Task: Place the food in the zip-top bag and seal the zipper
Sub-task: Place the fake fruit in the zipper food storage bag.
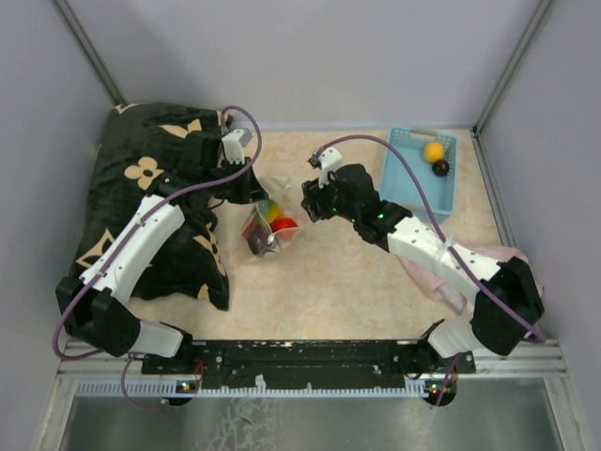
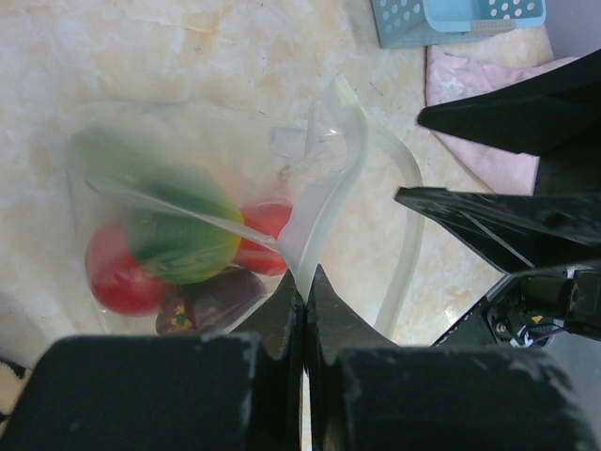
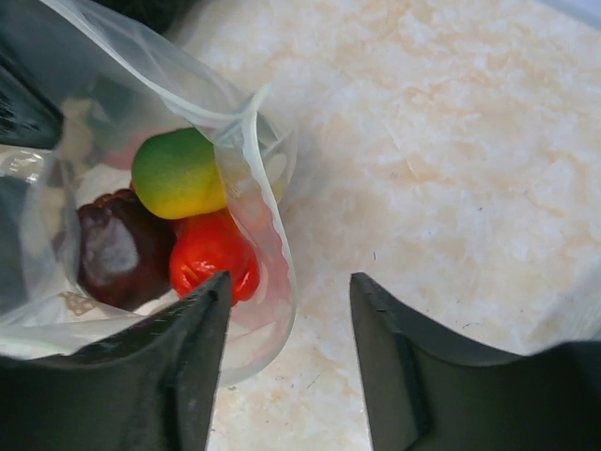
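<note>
**Bag and contents.** The zip-top bag (image 1: 269,231) lay on the table (image 1: 338,282) in front of the two arm bases, left of centre. Its closed end pointed towards the bases and its mouth was raised on the far side. Four pieces of the food were visible inside: a green-yellow one (image 3: 178,174), two red ones (image 3: 212,252) and a dark maroon one (image 3: 115,246).

**Left gripper.** The left gripper (image 2: 305,282) was clamped on the rim of the bag, jaws pressed together with the plastic between them. The zipper (image 2: 349,150) ran away from this grip in an open loop, so the mouth stood apart and unsealed.

**Right gripper.** The right gripper (image 3: 289,324) stood just beside the mouth on its right side. Its fingers were parted with the rim of the bag between them, and it held nothing. The rim of the bag lay close against its left finger (image 3: 183,366).

**Remaining food.** Farther back and to the right, well apart from the bag, sat the light blue basket (image 1: 399,188). It held a yellow piece (image 1: 433,150) and a dark piece (image 1: 440,167).

**Governing relation.** The basket lay beyond the right gripper, to its right, and the right arm was clearly the nearer. The left arm was occupied holding the mouth. Fetching these pieces would therefore probably fall to the right arm, returning along a line towards the open mouth. Sealing was not yet due.
</note>
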